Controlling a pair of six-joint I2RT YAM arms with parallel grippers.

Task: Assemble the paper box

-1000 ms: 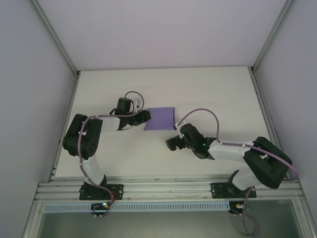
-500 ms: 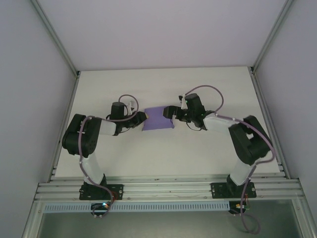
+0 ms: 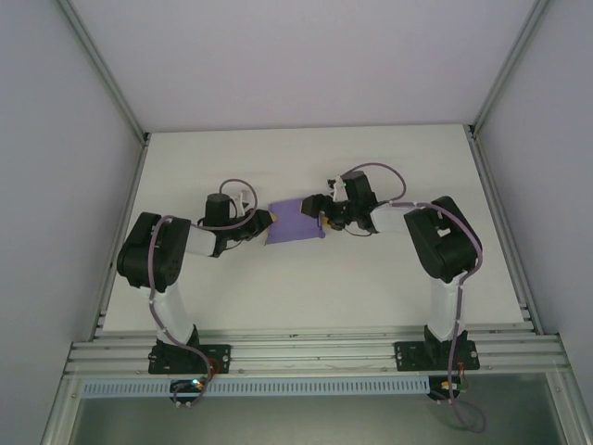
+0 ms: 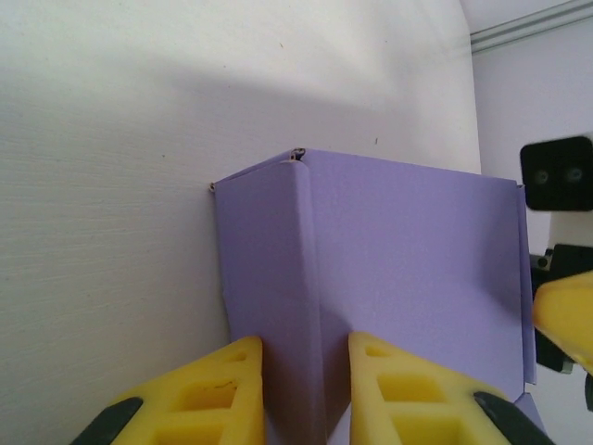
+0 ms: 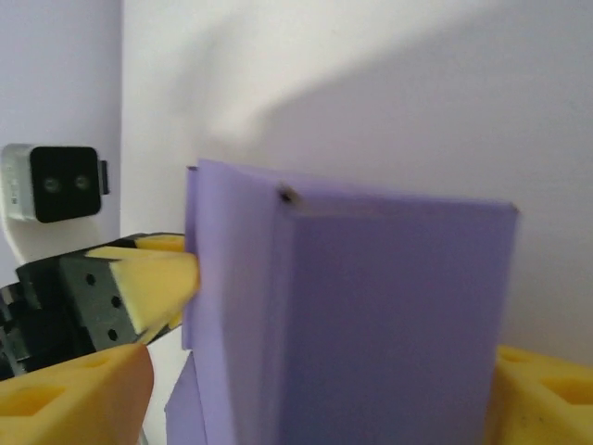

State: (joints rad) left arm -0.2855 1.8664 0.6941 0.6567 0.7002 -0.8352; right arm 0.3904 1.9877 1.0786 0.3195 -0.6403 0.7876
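The lilac paper box (image 3: pixel 295 224) lies partly folded mid-table, with raised walls and a creased corner (image 4: pixel 408 260) (image 5: pixel 389 315). My left gripper (image 3: pixel 266 222) is at its left edge. In the left wrist view its yellow fingers (image 4: pixel 227 394) are closed in on a raised fold of the card, so the left gripper (image 4: pixel 306 345) is shut on the box. My right gripper (image 3: pixel 321 215) is at the box's right end. It (image 5: pixel 315 362) stands open, its fingers (image 5: pixel 79 399) spread to either side of the box with a gap at the left wall.
The white table (image 3: pixel 278 287) has free room in front of and behind the box. Enclosure posts and walls close in the back and both sides. An aluminium rail (image 3: pixel 315 348) with the arm bases runs along the near edge.
My right arm swung from the near middle of the table up to the box's right end. My left gripper drew back slightly left, and the box's left edge shifted with it.
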